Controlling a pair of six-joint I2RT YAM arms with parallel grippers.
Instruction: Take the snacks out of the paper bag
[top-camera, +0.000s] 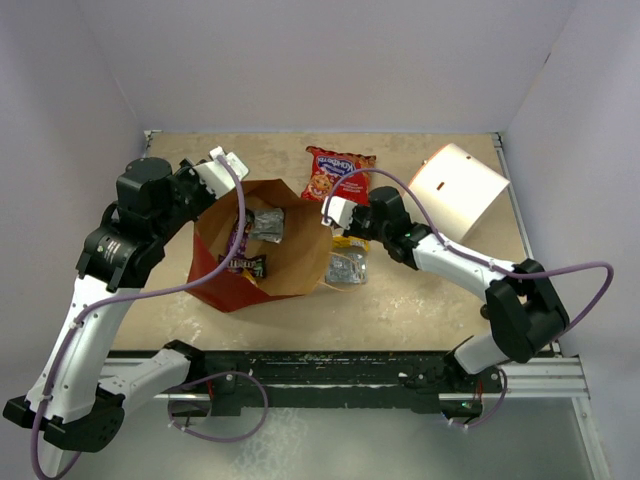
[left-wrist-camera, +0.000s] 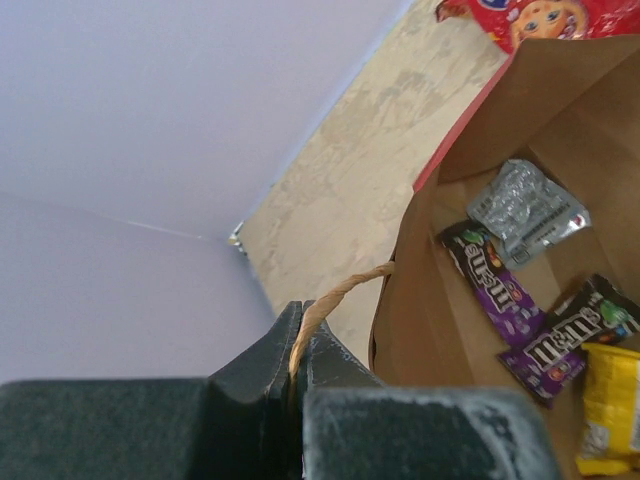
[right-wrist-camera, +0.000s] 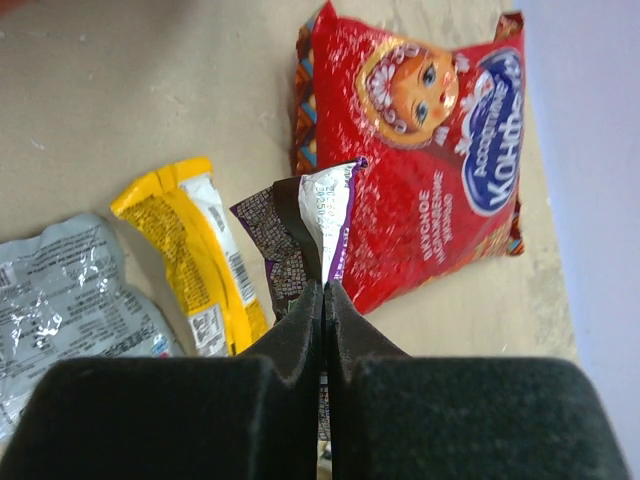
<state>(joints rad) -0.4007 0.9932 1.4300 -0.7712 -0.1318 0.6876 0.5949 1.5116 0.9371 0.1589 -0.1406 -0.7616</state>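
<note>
— Left gripper (left-wrist-camera: 300, 352)?
— Clamped shut on the handle (left-wrist-camera: 342, 289) of the paper bag (left-wrist-camera: 420, 300), mid-surface (top-camera: 400, 310).
— Right gripper (right-wrist-camera: 325, 292)?
— Pinched a purple candy packet (right-wrist-camera: 288, 235), seemingly lifted, beside the red cookie bag (right-wrist-camera: 430, 150).

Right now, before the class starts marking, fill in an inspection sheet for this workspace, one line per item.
Surface: beige table, mottled, no spills seen.
Job's things: paper bag open, with a silver foil pack and purple candy packets inside; out on the table lie the red cookie bag, a second foil pack and a yellow packet.
Clutter: white container at far right.
Grippers: left gripper shut on the bag's handle; right gripper shut on a purple packet.
Cables: purple cables loop off both arms; the left one crosses above the bag in the top view.
Surroundings: plain pale walls on three sides.
</note>
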